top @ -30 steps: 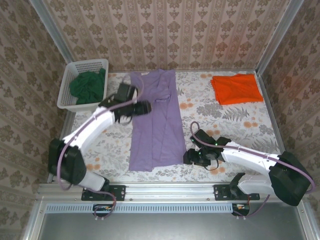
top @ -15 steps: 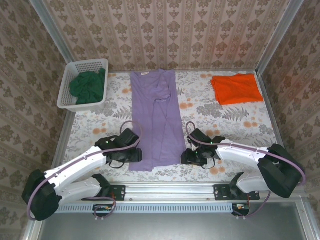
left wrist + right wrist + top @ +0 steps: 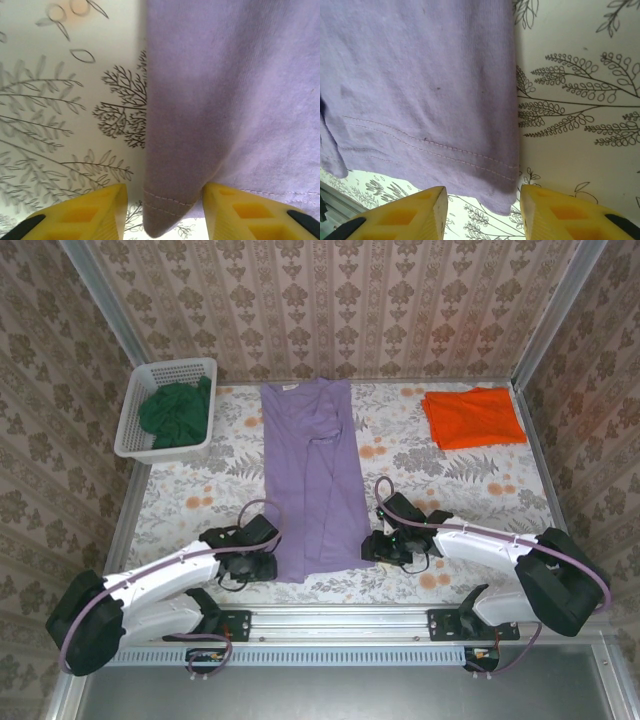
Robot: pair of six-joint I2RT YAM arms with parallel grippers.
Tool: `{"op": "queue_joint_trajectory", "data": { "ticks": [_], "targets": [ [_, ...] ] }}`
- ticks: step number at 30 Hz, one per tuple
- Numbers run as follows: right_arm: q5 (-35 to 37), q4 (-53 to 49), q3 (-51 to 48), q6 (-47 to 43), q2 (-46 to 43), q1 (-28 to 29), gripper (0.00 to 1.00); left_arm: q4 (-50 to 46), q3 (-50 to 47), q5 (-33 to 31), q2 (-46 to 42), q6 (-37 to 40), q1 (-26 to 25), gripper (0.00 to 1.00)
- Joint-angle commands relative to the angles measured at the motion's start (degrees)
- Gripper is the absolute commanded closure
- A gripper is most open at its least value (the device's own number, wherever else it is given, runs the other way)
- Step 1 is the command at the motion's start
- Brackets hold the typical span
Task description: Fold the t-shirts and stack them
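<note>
left gripper [image 3: 164, 202] part open, jaws straddling the near-left hem corner of the lilac t-shirt [image 3: 225, 100], not clamped; right gripper [image 3: 482, 205] likewise at the near-right corner

The left arm [image 3: 165, 570] is stretched low across the lower left of the top view, from its base near the bottom edge toward the centre. The left claw [image 3: 266, 567] is carried at its end, just left of the frame's middle. In the left wrist view, two yellow fingers [image 3: 85, 212] are seen at the bottom edge, set apart by a clear gap. The right arm [image 3: 490, 543] is laid out likewise across the lower right, reaching leftward, with the right claw [image 3: 370, 549] at its tip. Its yellow fingers [image 3: 400, 212] are parted by a similar gap.
</note>
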Motion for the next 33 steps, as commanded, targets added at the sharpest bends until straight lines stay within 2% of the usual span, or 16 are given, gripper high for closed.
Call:
{"op": "queue_joint_trajectory", "data": {
  "ticks": [1,4,7,11,17,22,24,33],
  "targets": [
    [-1.84,1.13,0.03,1.00,1.93,-0.20,0.58,4.56,-2.42,3.36,-0.17,-1.59,0.40,0.59],
    [-1.80,0.90,0.37,1.35,2.59,-0.21,0.63,7.24,-3.13,4.88,0.76,-1.32,0.99,0.67],
    [-1.58,-0.70,1.18,1.34,3.05,-0.20,0.67,8.85,-3.63,5.08,0.85,-0.92,1.68,0.69],
    [-1.36,-2.49,2.32,1.24,5.07,-0.20,0.70,9.22,-3.89,5.24,0.73,-0.21,2.64,0.77],
    [-1.22,-2.04,2.07,1.90,4.64,-0.20,0.89,10.55,-4.50,6.09,-0.65,-0.04,2.61,0.85],
    [-1.96,-0.90,1.12,2.78,3.86,-0.20,0.99,10.68,-5.21,6.76,-3.07,0.14,2.61,0.94],
    [-2.73,-0.19,0.41,3.28,3.91,-0.12,1.00,10.17,-5.26,7.08,-3.84,0.27,2.61,1.00],
    [-3.12,-2.10,-3.57,4.87,-3.76,0.50,1.00,6.60,-4.57,8.51,-8.52,0.05,-0.29,1.00]
  ]
}}
